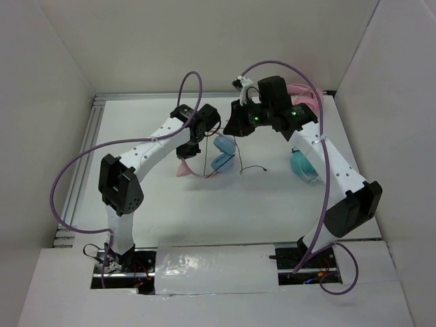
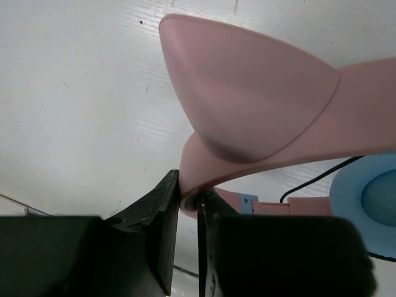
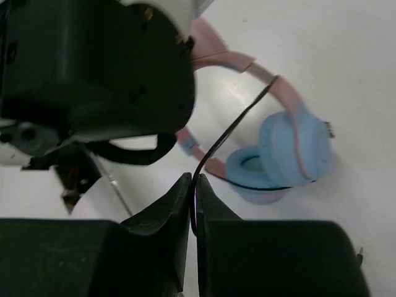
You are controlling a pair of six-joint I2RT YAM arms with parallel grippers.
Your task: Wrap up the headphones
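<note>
My left gripper (image 2: 189, 197): pinching the top of the pink headband (image 2: 365, 111) of the headphones (image 1: 221, 162)
Headphones: mid worktop (image 1: 204, 204), between my two grippers
My right gripper (image 3: 193, 189): pressed together on the thin black cable (image 3: 232, 127)

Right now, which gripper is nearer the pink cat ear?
Left. The left gripper clamps the headband right beside the cat ear; the right gripper pinches the black cable, farther off.
</note>
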